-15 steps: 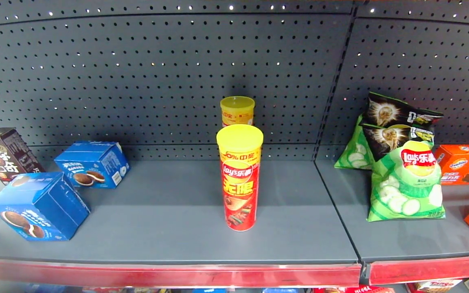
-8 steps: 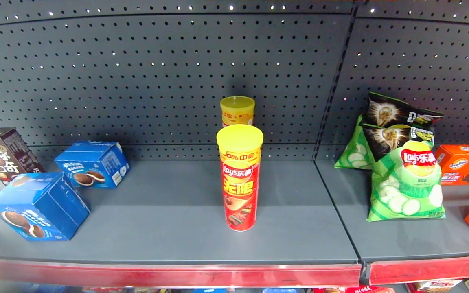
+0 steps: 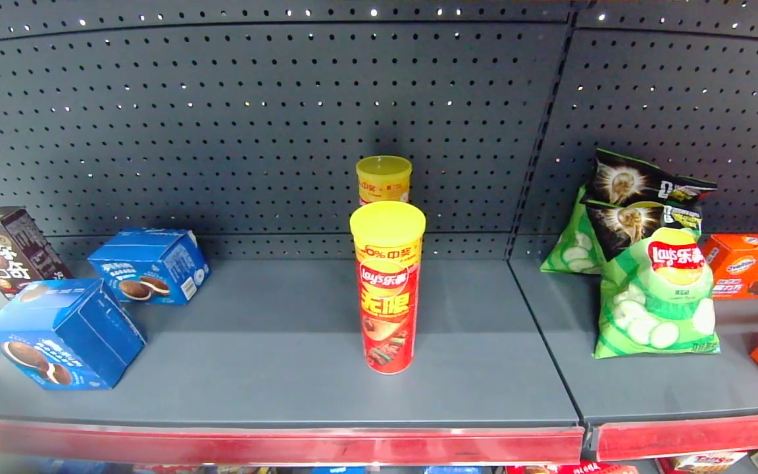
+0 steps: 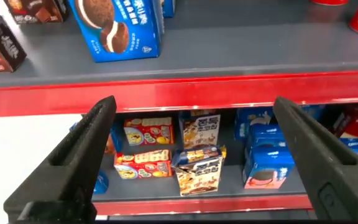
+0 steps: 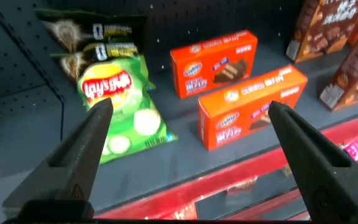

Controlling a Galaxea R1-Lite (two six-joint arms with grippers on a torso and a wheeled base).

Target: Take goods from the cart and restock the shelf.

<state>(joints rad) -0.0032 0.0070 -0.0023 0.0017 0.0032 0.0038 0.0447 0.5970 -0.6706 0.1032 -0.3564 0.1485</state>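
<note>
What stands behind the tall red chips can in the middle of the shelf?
A second can with a yellow lid, before the pegboard wall. The red can covers its lower body.

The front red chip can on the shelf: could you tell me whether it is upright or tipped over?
Upright: the red chip can stands on its base on the grey shelf, yellow lid on top.

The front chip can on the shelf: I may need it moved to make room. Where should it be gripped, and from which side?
Grip the front chip can at mid-body, likely coming from the front and closing on its left and right. It stands upright and round, bare shelf flanks it, and a second can stands behind.
</note>
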